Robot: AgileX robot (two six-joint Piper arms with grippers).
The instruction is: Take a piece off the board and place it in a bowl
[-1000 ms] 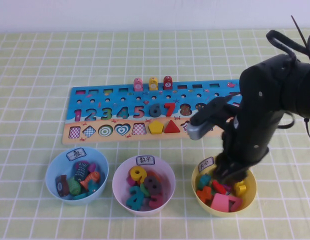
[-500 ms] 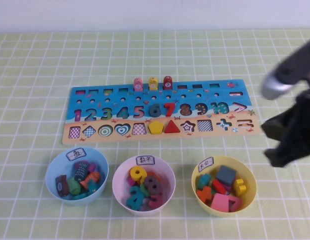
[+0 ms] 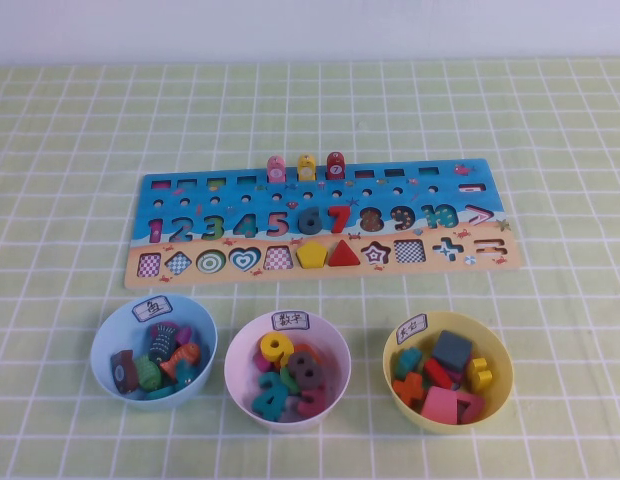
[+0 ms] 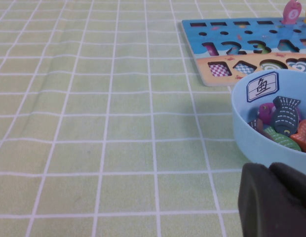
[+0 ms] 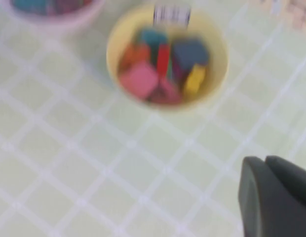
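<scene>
One red piece (image 3: 437,373) among blocks in yellow bowl (image 3: 495,400); both claws off-table.

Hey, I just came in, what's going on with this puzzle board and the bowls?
Nothing is being held at this moment. The red piece lies in the yellow bowl among other blocks, in front of the board. The left arm is almost out of the overhead view. The right gripper shows only in its wrist view, hanging over bare tablecloth beside that bowl. The left gripper sits parked next to the light blue bowl.
</scene>
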